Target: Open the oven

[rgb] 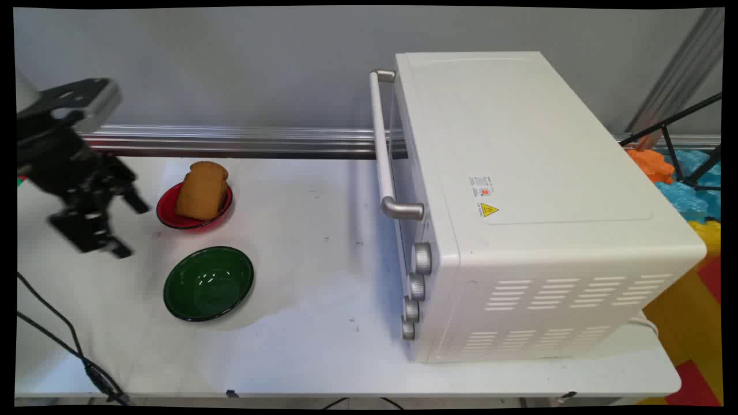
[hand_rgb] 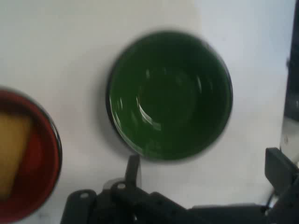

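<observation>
Just right of end effector (rgb: 128,227): green plate (rgb: 209,283)

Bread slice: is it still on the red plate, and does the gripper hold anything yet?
Done: nothing visibly. The bread slice sits on the red plate, the green plate is bare, and the oven door looks shut. In hand: the gripper hangs open and empty left of both plates. Left: any pickup or transfer.
</observation>
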`<state>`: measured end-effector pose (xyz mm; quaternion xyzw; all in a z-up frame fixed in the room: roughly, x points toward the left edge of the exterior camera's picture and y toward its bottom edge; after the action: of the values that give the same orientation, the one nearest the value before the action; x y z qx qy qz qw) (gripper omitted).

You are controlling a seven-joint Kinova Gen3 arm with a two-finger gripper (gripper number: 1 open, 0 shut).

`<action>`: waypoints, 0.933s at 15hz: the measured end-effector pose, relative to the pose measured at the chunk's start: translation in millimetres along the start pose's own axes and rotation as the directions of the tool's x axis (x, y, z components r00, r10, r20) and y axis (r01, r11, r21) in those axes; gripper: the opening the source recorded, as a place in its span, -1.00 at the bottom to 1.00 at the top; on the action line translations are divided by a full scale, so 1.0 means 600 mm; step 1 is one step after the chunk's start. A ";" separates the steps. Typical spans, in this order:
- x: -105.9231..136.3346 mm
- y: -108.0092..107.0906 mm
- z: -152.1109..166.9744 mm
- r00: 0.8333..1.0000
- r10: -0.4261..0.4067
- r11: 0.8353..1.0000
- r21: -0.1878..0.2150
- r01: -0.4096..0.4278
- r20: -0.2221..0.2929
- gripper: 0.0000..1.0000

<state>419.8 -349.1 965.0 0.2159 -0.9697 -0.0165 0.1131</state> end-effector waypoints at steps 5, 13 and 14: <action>0.107 -0.005 0.008 0.994 -0.023 0.999 0.043 0.028 -0.106 1.00; 0.310 -0.009 -0.023 0.980 -0.037 0.993 0.104 0.058 -0.196 1.00; 0.334 -0.009 -0.030 0.978 -0.035 0.992 0.108 0.059 -0.205 1.00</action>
<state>249.6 -438.4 1024.3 0.2454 -0.9471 0.0582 0.1986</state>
